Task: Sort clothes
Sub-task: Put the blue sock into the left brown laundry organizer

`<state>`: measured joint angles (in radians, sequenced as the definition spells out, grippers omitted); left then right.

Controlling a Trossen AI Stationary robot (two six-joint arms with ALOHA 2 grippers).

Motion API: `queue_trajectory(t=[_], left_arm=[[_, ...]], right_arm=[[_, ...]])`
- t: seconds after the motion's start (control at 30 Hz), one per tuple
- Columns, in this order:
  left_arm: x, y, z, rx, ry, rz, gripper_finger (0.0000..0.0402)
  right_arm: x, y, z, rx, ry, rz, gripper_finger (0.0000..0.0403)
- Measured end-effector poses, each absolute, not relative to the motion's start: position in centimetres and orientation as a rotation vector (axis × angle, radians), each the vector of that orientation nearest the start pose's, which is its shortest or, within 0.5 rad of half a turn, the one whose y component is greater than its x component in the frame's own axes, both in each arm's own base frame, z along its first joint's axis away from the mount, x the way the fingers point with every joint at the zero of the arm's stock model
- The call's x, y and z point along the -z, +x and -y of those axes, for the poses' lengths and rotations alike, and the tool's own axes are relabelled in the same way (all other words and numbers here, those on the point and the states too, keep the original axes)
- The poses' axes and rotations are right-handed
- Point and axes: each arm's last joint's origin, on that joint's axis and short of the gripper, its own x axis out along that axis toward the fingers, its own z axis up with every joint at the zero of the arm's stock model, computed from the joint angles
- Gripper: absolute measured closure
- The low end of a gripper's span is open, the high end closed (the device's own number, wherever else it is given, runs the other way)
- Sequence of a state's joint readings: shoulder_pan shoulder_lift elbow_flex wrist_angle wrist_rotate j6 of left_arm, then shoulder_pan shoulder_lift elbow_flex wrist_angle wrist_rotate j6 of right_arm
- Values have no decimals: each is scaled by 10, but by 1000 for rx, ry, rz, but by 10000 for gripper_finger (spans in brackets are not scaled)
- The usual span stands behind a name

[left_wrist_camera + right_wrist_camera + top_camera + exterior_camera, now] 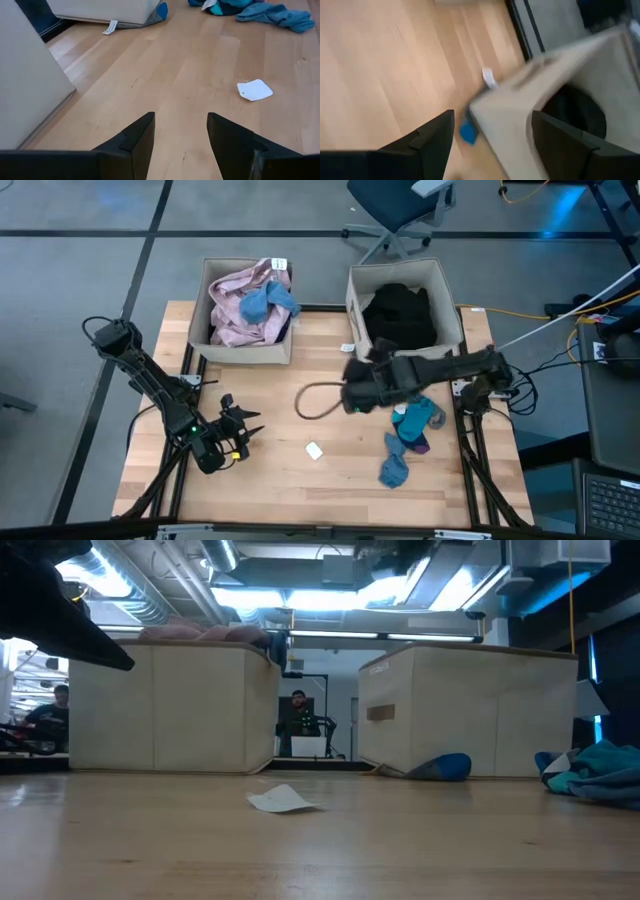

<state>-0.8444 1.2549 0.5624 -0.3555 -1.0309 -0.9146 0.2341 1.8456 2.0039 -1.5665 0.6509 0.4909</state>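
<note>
— Where are the clothes sitting, compared with the grippers?

— The right gripper (pixel 352 383) hangs over the middle of the table (pixel 270 480), by the front corner of the right bin (pixel 455 315). Its fingers are spread and hold nothing. The loose teal socks (pixel 412 425) lie on the wood just beside that arm, towards the near edge, with a single blue sock (pixel 394 470) a little nearer still. None of them is between the jaws.

— And the left one?

— The left gripper (pixel 243 435) waits low at the left side of the table, fingers apart, empty. The clothes are well apart from it; only a small white paper tag (pixel 254 90) lies near, ahead of it.

— Which way does that lone sock run?

— Its long axis goes roughly from the bins towards the near edge, slightly slanted.

— The rest?

— A pink crumpled garment (pixel 235 310) with a blue piece (pixel 268 300) on top fills the left bin (pixel 250 352); a black garment (pixel 400 315) sits in the right one. All soft and rumpled. The bins are stiff beige fabric boxes. One blue toe (pixel 445 767) pokes out under the right bin's corner.
</note>
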Motion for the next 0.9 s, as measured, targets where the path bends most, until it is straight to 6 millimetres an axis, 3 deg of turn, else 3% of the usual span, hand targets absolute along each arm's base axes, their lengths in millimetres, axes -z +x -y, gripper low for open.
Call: queue_trajectory(t=[0.17,0.4,0.7,0.9], left_arm=[[-173,155,138,-413,-36,-468,229],[-173,156,137,-415,-36,-466,229],[-173,157,136,-424,-40,-463,229],[-173,157,136,-427,-45,-461,229]], right_arm=[[-331,292,-71,747,-62,-1180,139],[-277,238,-79,850,324,-1211,139],[-196,222,-90,792,655,-1323,139],[-169,205,-83,903,693,-1361,139]])
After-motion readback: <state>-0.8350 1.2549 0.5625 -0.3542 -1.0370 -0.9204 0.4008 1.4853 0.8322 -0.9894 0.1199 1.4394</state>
